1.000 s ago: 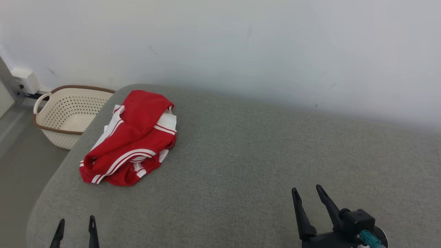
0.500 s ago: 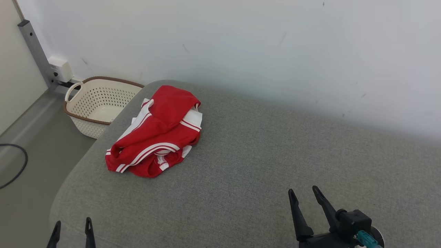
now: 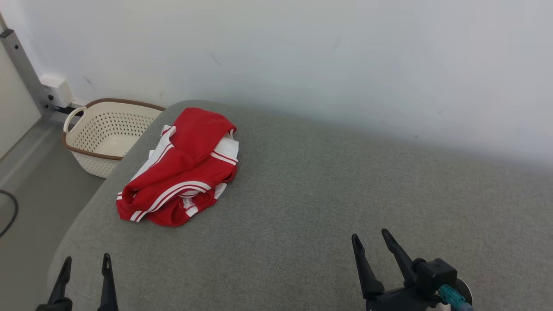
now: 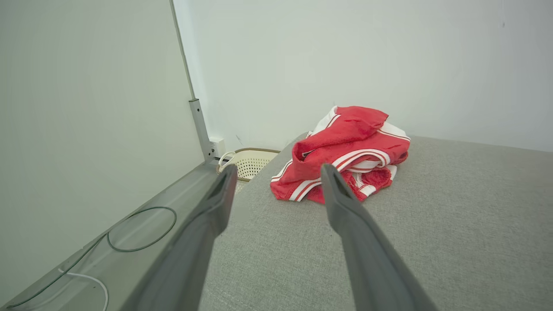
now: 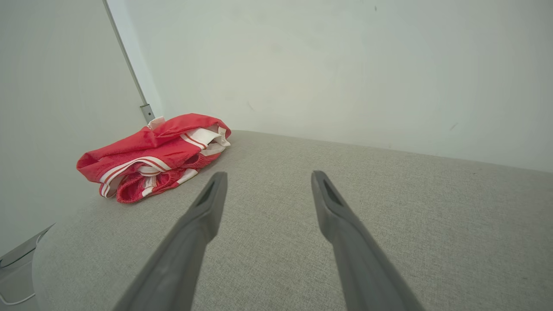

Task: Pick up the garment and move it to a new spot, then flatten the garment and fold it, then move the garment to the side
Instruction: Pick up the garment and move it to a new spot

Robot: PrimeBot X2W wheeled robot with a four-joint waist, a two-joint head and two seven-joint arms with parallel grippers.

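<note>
Garment (image 3: pixel 177 168): red w/ white stripes, crumpled on grey cushion (image 3: pixel 324 194), end next to basket (image 3: pixel 93 164). Soft, light, floppy; prob. thin knit, hard to tell. Best pinched at raised fold away from basket. Jaws apart, empty, on left gripper (image 3: pixel 86 258) & right gripper (image 3: pixel 369 233).

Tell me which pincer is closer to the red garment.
The left pincer, at the head view's lower left, nearly below the red garment; the right pincer sits farther off across the grey cushion.
</note>
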